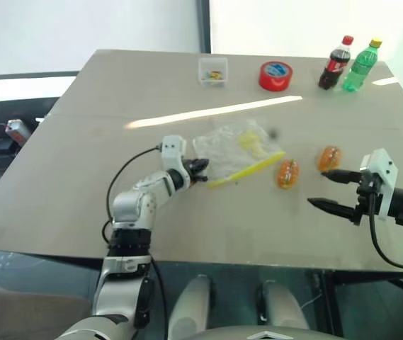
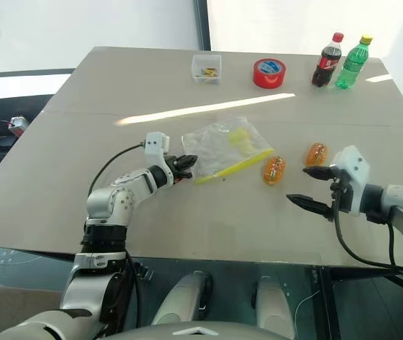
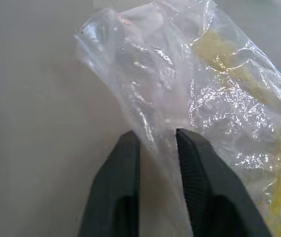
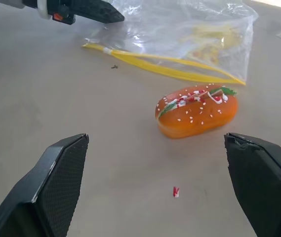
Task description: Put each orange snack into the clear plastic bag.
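The left gripper is closing on the near corner of the clear plastic bag, which lies flat on the tabletop with its yellow-edged mouth facing the two orange snacks. The right gripper hangs wide open just beside them, the nearer arm for the pick; the closer snack lies straight ahead between its fingers, long axis across the gap.

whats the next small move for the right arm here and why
Probably ease the right gripper forward until its open jaws straddle the nearer orange snack, then close. That snack lies loose on the table just ahead of the jaws, beside the yellow-edged clear plastic bag, and the left gripper is still closing on the bag's film. The farther orange snack can wait.
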Motion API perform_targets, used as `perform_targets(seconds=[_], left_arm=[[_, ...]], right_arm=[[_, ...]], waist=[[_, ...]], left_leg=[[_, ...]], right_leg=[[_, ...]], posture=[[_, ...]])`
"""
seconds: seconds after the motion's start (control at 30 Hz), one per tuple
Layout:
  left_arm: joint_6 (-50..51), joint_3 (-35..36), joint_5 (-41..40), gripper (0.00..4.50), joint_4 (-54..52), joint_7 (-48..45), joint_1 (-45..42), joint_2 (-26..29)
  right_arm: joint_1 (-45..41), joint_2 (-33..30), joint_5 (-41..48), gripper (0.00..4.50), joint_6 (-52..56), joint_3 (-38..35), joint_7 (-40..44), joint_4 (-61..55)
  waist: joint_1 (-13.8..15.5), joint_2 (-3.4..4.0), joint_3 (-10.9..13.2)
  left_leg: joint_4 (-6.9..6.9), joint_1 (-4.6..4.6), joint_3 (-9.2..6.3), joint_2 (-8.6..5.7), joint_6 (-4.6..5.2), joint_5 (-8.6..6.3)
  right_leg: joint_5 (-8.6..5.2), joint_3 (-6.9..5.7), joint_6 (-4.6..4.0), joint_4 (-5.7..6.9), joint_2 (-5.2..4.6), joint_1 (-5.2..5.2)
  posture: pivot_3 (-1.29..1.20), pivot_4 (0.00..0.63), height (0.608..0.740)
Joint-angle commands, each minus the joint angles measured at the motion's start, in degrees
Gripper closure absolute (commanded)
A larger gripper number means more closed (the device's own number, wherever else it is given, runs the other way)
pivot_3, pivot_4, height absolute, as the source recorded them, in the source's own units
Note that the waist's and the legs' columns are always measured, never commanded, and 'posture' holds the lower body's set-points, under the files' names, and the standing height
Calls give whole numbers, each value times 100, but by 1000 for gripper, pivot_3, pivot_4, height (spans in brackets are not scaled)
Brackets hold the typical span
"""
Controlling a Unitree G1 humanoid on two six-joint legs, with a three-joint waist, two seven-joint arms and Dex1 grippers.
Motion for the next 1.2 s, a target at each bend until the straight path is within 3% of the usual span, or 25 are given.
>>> perform_targets(seconds=[0.03,0.2,0.4,0.67,0.87,1.2], left_arm=[[487,157,-243,4428,-18,131,-58,-136],[1301,772,-708,4428,-384,552,-199,-232],[3001,2338,-1645,4428,-1260,1660,-475,-694],[4372,3801,-1840,4428,-2026,2623,-1046,-1374],[4405,3770,-2379,4428,-2222,3021,-856,-1395],[4405,3455,-3840,4428,-2193,3624,-322,-785]], right_arm=[[-131,10,103,0,14,-60,-90,-258],[-315,135,54,0,36,175,-244,-414],[-775,676,-114,0,17,859,-675,-764],[-1092,934,-2155,0,-1548,2524,-917,-444],[-1775,1513,-3322,0,-2343,3045,-1470,543],[-2666,2104,-4648,0,-3229,3387,-2197,2239]], waist=[[-4,0,0],[-21,-1,1],[-69,-16,10],[-102,-20,10],[-161,-30,13],[-144,-39,14]], left_leg=[[0,0,-1,0,0,0],[0,1,-3,1,0,0],[0,-3,-7,3,-1,0],[2,-6,-12,-5,-12,6],[1,-2,-10,-4,-42,23],[-3,-8,-6,-6,-53,30]], right_leg=[[0,-1,0,0,0,0],[0,-3,1,2,2,-1],[0,-4,2,7,3,-7],[0,-10,3,9,1,-7],[0,-3,2,27,2,-15],[1,19,-2,65,1,-48]], posture=[[0,150,740],[0,150,740],[0,150,740],[0,150,740],[0,150,740],[0,150,740]])
